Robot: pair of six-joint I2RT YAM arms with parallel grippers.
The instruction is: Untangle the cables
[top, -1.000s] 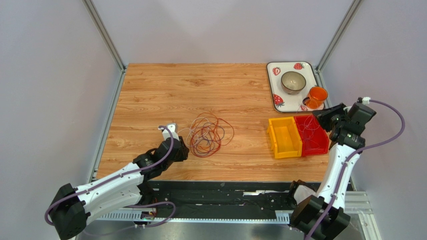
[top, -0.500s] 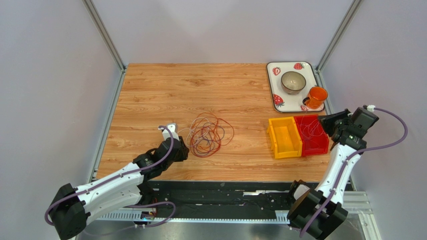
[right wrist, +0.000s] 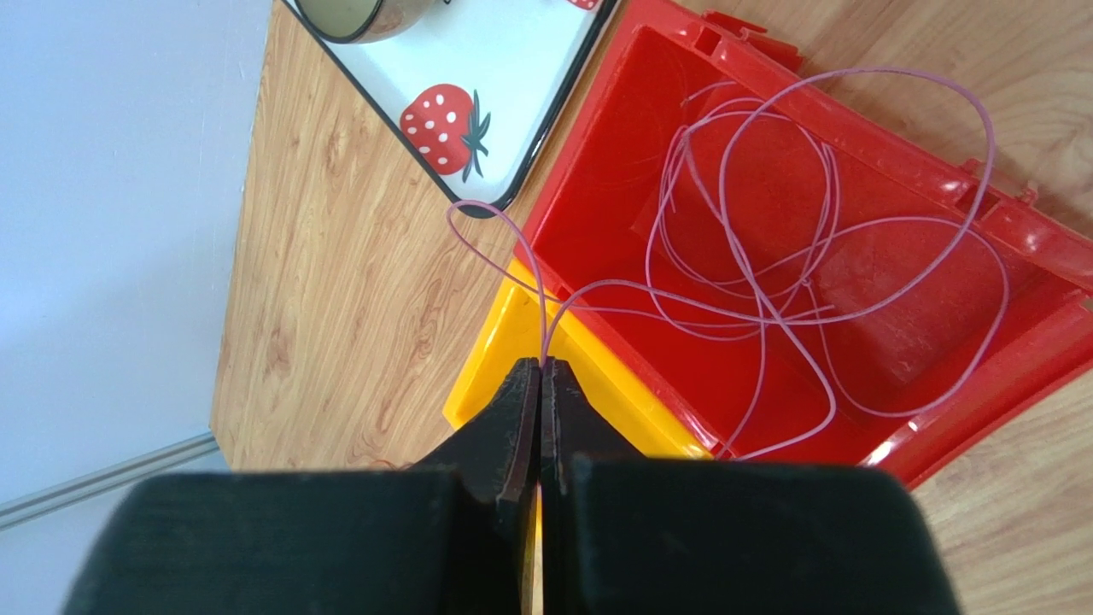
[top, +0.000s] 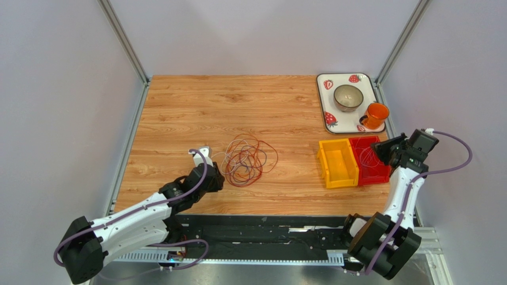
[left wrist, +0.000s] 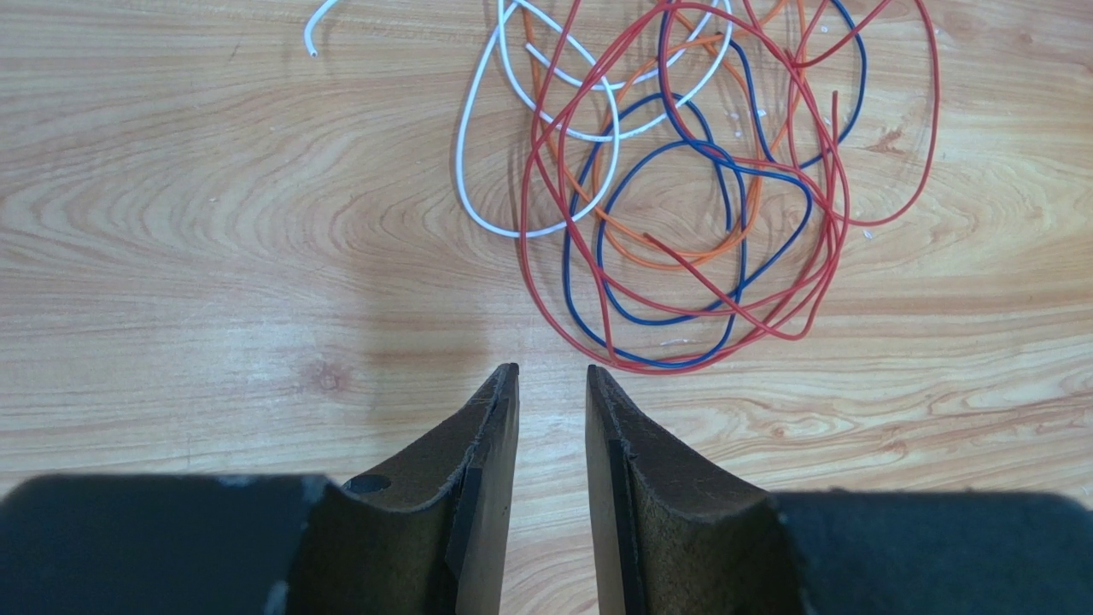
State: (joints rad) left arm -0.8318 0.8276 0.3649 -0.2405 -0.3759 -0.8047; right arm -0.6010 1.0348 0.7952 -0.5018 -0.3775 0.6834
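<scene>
Just beyond parted left fingers [left wrist: 494, 442], tangled cables [left wrist: 693, 205], right fingers [right wrist: 518, 417] pinching lilac cable [right wrist: 543, 327] in red bin [right wrist: 1020, 340]

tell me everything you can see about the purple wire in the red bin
The purple wire is very thin, lilac, plastic-coated by its look, and limp. Most of it lies in loose overlapping loops inside the red bin. One strand rises over the bin's rim, curls into a small loop and ends pinched in the shut right tool.
</scene>
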